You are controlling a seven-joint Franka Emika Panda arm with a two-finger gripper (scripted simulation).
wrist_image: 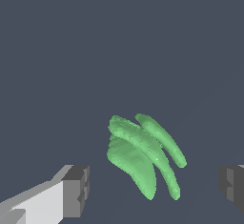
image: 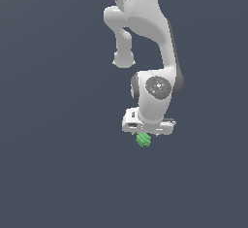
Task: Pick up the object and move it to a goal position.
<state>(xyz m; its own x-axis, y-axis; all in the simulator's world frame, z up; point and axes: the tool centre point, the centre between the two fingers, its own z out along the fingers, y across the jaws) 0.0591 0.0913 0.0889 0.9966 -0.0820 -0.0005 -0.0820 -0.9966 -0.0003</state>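
My gripper is spread wide around the object; it looks light, rigid, ridged, so I'd pinch its broad middle

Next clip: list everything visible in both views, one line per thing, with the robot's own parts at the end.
green object: one, bright green, made of curved ridged pieces, lying on the surface between the gripper's fingers without touching either; in the exterior view it sits just under the gripper.
surface: one, plain dark grey-blue, fills the background of both views.
arm: one, white with dark joints, reaching down from the top of the exterior view.
gripper: one, white body, dark grey fingertips, open, straddling the green object.
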